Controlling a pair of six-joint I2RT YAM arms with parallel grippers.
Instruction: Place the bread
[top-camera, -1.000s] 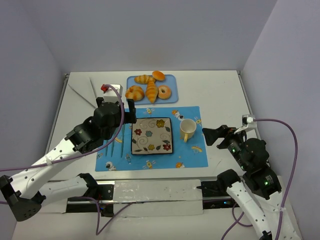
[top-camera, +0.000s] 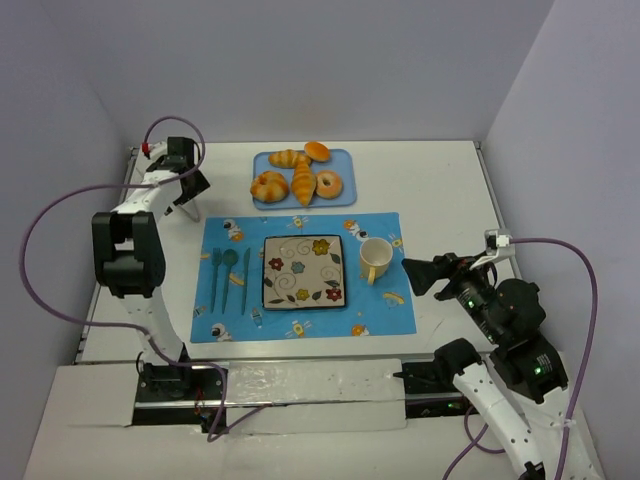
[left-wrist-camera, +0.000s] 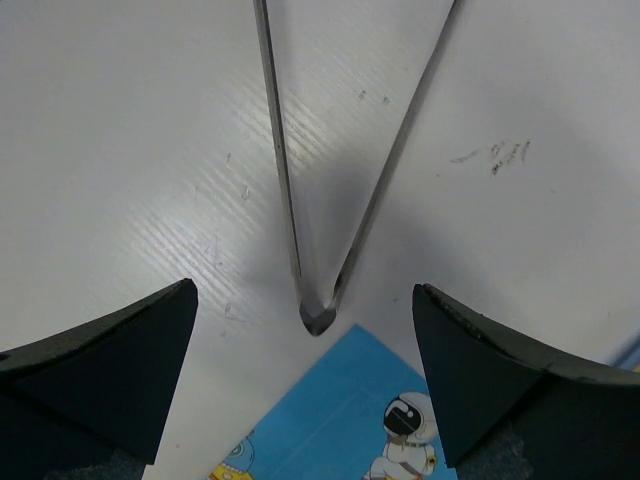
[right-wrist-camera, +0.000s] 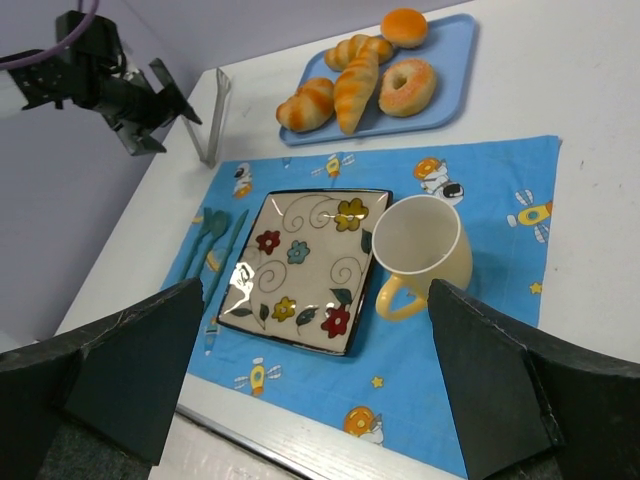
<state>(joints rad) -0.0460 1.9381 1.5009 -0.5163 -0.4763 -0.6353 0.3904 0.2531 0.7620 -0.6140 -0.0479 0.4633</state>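
Observation:
The bread, a long golden-orange croissant (top-camera: 303, 183), lies on the blue tray (top-camera: 342, 156) among other pastries at the back of the table; it also shows in the right wrist view (right-wrist-camera: 355, 88). My left gripper (top-camera: 188, 200) is open and empty at the back left. It hovers over the hinge end of the metal tongs (left-wrist-camera: 315, 300), well left of the tray. My right gripper (top-camera: 420, 272) is open and empty at the right, facing the cup; between its fingers in the right wrist view (right-wrist-camera: 315, 290) lies the plate.
A flowered square plate (top-camera: 303, 271) sits mid-placemat (top-camera: 385, 315). A yellow cup (top-camera: 375, 259) stands right of it, teal cutlery (top-camera: 230, 275) left of it. A round bun, a doughnut and smaller rolls share the tray. Walls close in left, back and right.
My left arm has swung from over the placemat's left part to the back left, above the tongs. The right arm has barely moved. The bread has not moved.

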